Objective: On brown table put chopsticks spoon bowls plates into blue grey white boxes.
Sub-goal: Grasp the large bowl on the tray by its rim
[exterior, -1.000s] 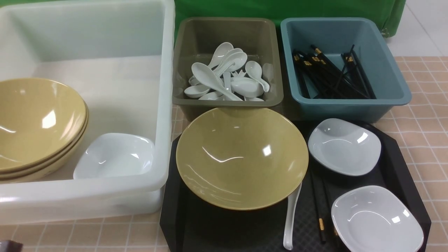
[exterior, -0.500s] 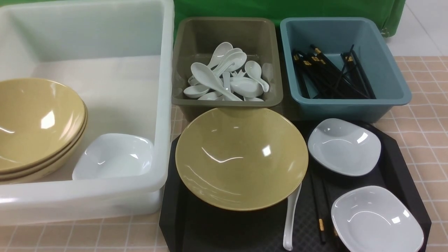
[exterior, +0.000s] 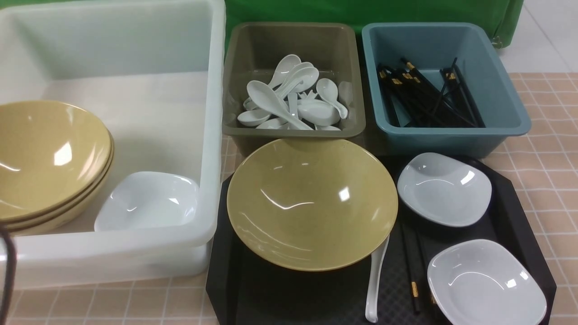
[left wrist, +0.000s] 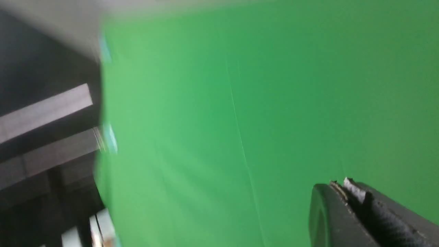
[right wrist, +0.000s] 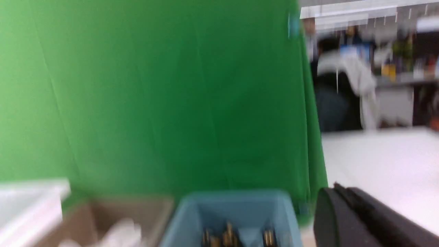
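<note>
On the black tray sit a yellow bowl point(exterior: 311, 203), a white spoon point(exterior: 377, 280), black chopsticks point(exterior: 412, 266) and two white plates point(exterior: 445, 188) point(exterior: 485, 282). The white box point(exterior: 212, 135) holds stacked yellow bowls point(exterior: 45, 158) and a plate point(exterior: 146, 201). Several spoons point(exterior: 293, 99) lie in the grey box point(exterior: 293, 133). The blue box point(exterior: 451, 135) holds several chopsticks point(exterior: 424, 95). Both grippers are outside the front view. My left gripper point(left wrist: 339, 185) is shut and empty, facing a green cloth. My right gripper point(right wrist: 337, 188) is nearly shut, off to one side of the blue box point(right wrist: 236, 212).
The black tray point(exterior: 510, 198) lies on the brown table point(exterior: 542, 180) in front of the grey and blue boxes. A green cloth point(exterior: 361, 11) hangs behind the boxes. A dark cable point(exterior: 6, 271) shows at the front view's left edge.
A dark shape at the front view's lower left corner is gone, and a dark cable now shows at its left edge. The things on the table have not moved.
</note>
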`<action>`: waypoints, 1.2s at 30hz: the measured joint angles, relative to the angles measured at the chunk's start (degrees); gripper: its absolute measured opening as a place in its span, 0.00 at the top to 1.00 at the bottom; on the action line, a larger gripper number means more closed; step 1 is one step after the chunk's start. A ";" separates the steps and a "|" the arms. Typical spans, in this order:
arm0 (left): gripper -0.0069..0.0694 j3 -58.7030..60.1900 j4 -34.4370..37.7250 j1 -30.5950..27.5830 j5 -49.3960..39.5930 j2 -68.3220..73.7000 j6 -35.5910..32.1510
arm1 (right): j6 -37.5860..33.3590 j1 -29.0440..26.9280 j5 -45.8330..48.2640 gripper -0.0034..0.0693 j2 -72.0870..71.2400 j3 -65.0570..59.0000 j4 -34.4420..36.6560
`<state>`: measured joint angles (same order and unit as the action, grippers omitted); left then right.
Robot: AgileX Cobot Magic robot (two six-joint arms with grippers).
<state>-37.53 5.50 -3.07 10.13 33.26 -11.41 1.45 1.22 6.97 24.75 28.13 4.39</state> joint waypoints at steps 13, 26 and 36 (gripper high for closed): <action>0.92 -31.85 33.14 1.56 -65.56 33.60 -6.76 | -30.02 0.00 33.32 0.90 19.32 0.78 18.61; 0.92 -35.81 13.82 38.96 -57.57 57.25 2.52 | -37.88 2.41 29.10 0.90 24.31 0.78 27.97; 0.92 -42.74 2.96 45.93 -57.97 72.61 11.80 | -37.90 2.86 29.10 0.90 24.49 0.78 28.27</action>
<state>-80.27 8.45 42.87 -47.84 105.87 0.38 -36.45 4.07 36.07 49.24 28.91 32.65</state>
